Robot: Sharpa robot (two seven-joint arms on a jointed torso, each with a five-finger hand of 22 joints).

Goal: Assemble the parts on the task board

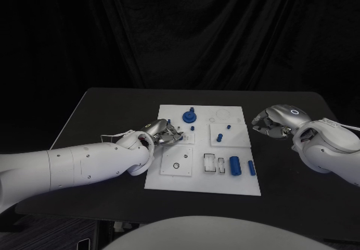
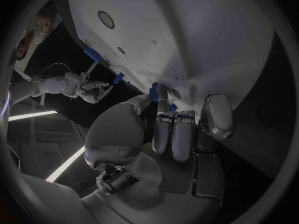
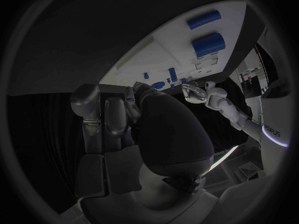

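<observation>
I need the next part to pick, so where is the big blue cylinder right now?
In the head view, the big blue cylinder lies on the task board's near right part, between the white slots and a thinner blue piece.

Dim throughout, with black backdrop and black table [image 1: 98, 112] swallowing most light. Brightest on the white task board [image 1: 232, 185], lit evenly from above, without hard shadows. Soft glints on the silver right hand [image 1: 271, 123] (a small blue lamp glows there). Heavily curved at the wrist views' rims, dark-vignetted, near fingers [image 2: 176, 134] slightly soft.
</observation>
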